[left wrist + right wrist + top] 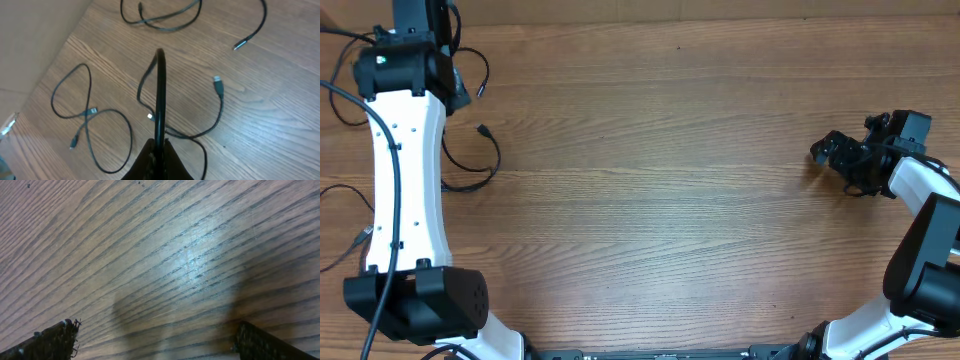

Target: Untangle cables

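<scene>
Item: cables (90, 112), three thin black cords, spread loose at the left end of the table (670, 200). We judge them light, limp and slippery; take hold near a plug (218, 84). Left tool (159, 147) clenched on one strand (160, 90); right tool (155, 345) released, empty.

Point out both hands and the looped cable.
left hand (159, 53), left wrist view, shut fingertips
right hand (150, 334), right wrist view, between its fingertips
looped cable (92, 111), left wrist view, its plug end

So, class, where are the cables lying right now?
Overhead, the cables lie as loose strands at the table's far left, beside the left arm, far from the right gripper.
</scene>
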Motion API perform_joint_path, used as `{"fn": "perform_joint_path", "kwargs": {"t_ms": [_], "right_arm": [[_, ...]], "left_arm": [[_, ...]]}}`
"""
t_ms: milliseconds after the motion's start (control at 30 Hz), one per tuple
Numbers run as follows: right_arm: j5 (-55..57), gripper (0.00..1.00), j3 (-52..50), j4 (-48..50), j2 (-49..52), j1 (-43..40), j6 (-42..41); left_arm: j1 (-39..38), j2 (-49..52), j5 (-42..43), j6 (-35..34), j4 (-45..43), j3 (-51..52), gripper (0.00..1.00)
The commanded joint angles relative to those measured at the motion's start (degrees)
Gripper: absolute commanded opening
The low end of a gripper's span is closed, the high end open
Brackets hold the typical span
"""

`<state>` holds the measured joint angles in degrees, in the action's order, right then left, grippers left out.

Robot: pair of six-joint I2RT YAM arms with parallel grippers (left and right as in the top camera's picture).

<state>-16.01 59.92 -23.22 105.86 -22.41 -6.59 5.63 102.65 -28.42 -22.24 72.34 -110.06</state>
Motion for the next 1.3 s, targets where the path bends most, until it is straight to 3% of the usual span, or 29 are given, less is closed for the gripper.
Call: {"fn": "perform_joint_path", "kwargs": {"t_ms": [0, 300, 467, 633, 733, 833, 1267], "right_arm": [[-0.61, 1.0, -1.36, -1.33, 1.18, 0.33, -0.9], [-0.59, 1.0, -1.36, -1.33, 1.18, 0.33, -0.9], [-0.61, 1.0, -1.36, -1.33, 1.16, 0.33, -0.9], [-0.61, 1.0, -1.36, -1.33, 1.18, 0.33, -0.9], [-0.61, 1.0, -1.36, -1.33, 1.16, 0.33, -0.9], [-0.61, 1.0, -1.36, -1.33, 1.16, 0.33, -0.9], [-0.61, 1.0, -1.36, -1.33, 1.18, 0.33, -0.9]], "left_arm": [[-0.02, 0.44, -0.33, -1.11, -4.0, 5.22, 0.04], [-0.02, 0.85, 9.55, -1.14, -16.92, 17.35, 0.06], [-0.02, 0.87, 10.43, -1.14, -21.75, 24.22, 0.24], [-0.02, 0.87, 10.43, -1.14, -26.27, 29.66, 0.45], [-0.02, 0.87, 10.47, -1.14, -27.41, 31.23, 0.79], [-0.02, 0.83, 10.51, -1.14, -27.15, 31.26, 1.0], [-0.02, -3.82, 19.41, -0.96, -21.42, 29.16, 1.0]]}}
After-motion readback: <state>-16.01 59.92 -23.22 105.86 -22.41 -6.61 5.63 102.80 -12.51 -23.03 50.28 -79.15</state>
